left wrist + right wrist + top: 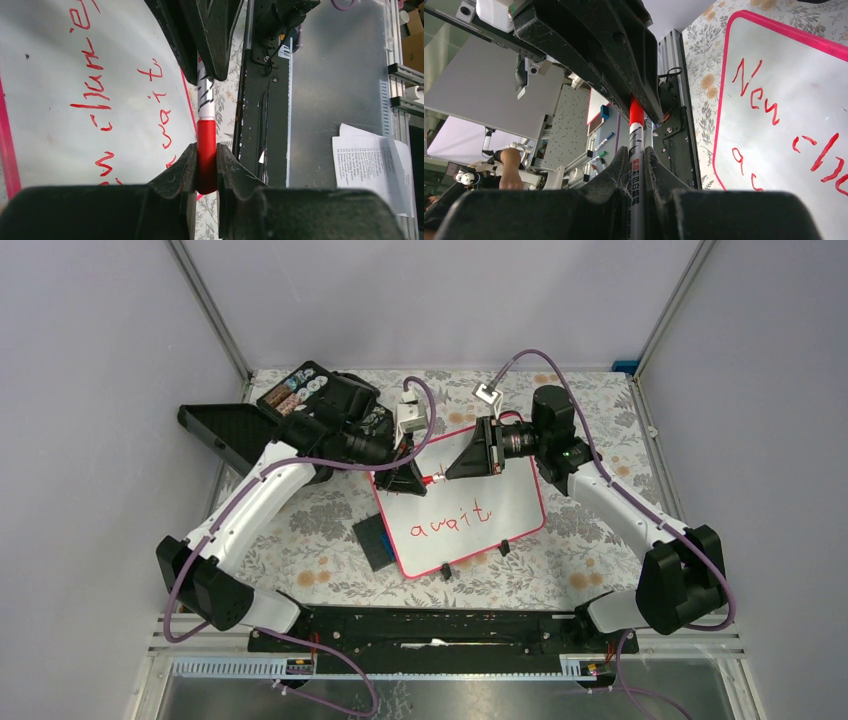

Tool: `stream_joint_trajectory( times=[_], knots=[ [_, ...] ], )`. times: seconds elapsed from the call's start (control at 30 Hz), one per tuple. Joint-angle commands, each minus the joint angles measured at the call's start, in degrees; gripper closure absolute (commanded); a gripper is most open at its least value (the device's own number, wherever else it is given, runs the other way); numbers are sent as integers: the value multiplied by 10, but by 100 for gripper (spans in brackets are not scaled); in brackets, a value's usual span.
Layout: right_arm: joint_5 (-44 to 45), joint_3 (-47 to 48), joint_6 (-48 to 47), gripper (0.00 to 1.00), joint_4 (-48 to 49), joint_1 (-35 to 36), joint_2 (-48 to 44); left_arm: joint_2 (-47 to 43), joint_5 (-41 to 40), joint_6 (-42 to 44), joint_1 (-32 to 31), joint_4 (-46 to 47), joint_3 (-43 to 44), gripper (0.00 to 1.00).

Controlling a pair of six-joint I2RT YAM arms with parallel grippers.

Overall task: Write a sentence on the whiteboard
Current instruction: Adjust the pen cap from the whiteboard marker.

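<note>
1. the whiteboard (500, 502) lies flat on the table between the two arms, long axis roughly left to right, its right end a little farther away.
2. the sentence (452, 523) runs along that axis in red; from above only "await" shows, the upper line hidden under the grippers.
3. a marker (205, 95) hangs level above the board's far left part, pointing left to right, with its red cap (206, 150) at the left.
4. the left gripper (206, 167) is clamped tight on the cap.
5. the right gripper (636, 172) is clamped tight on the white barrel.
6. a floral cloth (300, 530) covers the table; a small dark plate (375, 540) lies just beside the board's near left edge, and a black tray (300, 390) sits at the far left.
7. pale lilac walls (100, 360) close in the table.
</note>
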Motion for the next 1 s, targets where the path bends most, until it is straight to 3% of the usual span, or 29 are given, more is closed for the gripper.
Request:
stream_joint_trajectory(
  times=[0.0, 0.3, 0.97],
  knots=[
    [10, 31, -38, 100, -27, 19, -2, 10, 4, -8, -17, 31, 19, 100],
    [58, 45, -88, 100, -93, 36, 6, 29, -16, -97, -31, 127, 11, 100],
    [19, 52, -114, 100, -138, 107, 20, 27, 19, -72, -46, 157, 44, 100]
  ],
)
